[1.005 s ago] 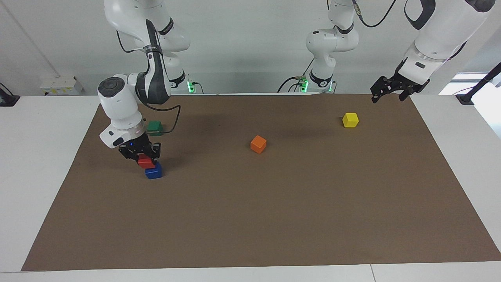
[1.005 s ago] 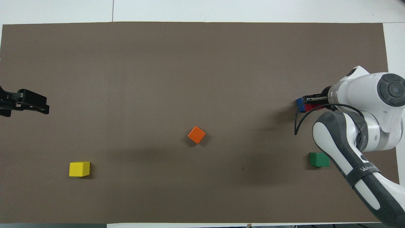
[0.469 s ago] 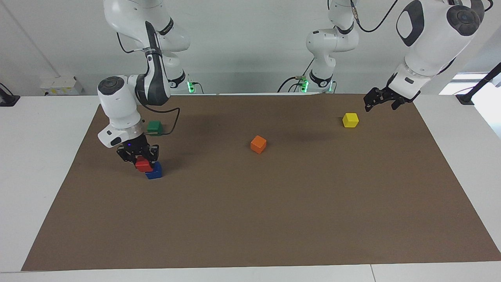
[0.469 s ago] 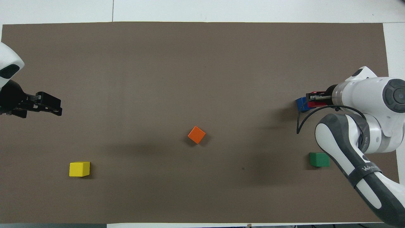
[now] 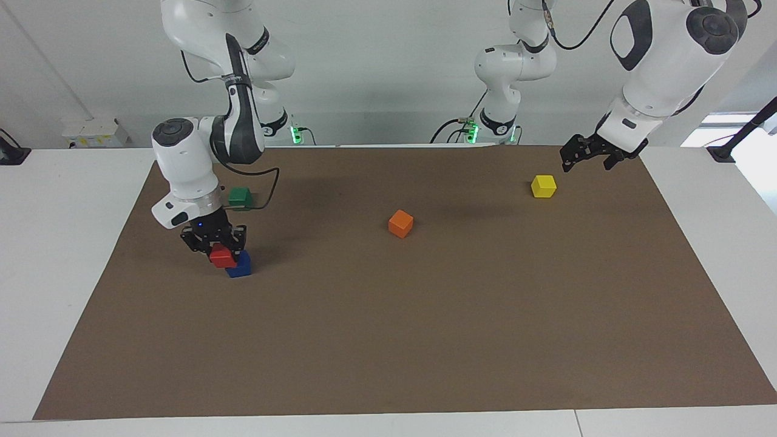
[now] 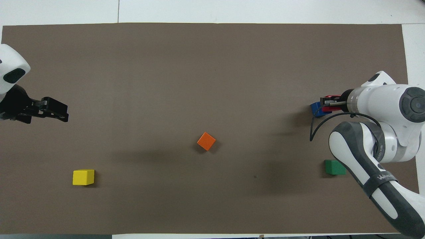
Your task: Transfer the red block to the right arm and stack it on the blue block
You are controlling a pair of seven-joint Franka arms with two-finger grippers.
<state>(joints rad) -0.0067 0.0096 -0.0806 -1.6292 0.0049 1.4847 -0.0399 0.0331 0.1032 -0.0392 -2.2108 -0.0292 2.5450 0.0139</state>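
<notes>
My right gripper [image 5: 221, 250] is shut on the red block [image 5: 222, 257], low over the brown mat at the right arm's end of the table. The blue block [image 5: 241, 267] lies on the mat right beside and partly under it. The red block is offset from the blue one toward the right arm's end, and I cannot tell whether they touch. From overhead only a sliver of the red block [image 6: 328, 97] shows at the right gripper [image 6: 327, 103], next to the blue block [image 6: 316, 109]. My left gripper [image 5: 586, 162] hangs open and empty in the air near the yellow block, also seen from overhead [image 6: 61, 113].
A green block [image 5: 240, 196] [image 6: 334, 167] lies nearer to the robots than the blue one, close to the right arm's cable. An orange block [image 5: 400, 223] [image 6: 206, 141] sits mid-mat. A yellow block [image 5: 543, 186] [image 6: 83, 177] lies toward the left arm's end. The brown mat [image 5: 425, 340] covers the table.
The right gripper has barely moved with the red block. The left gripper has swung inward over the mat, closer to the yellow block.
</notes>
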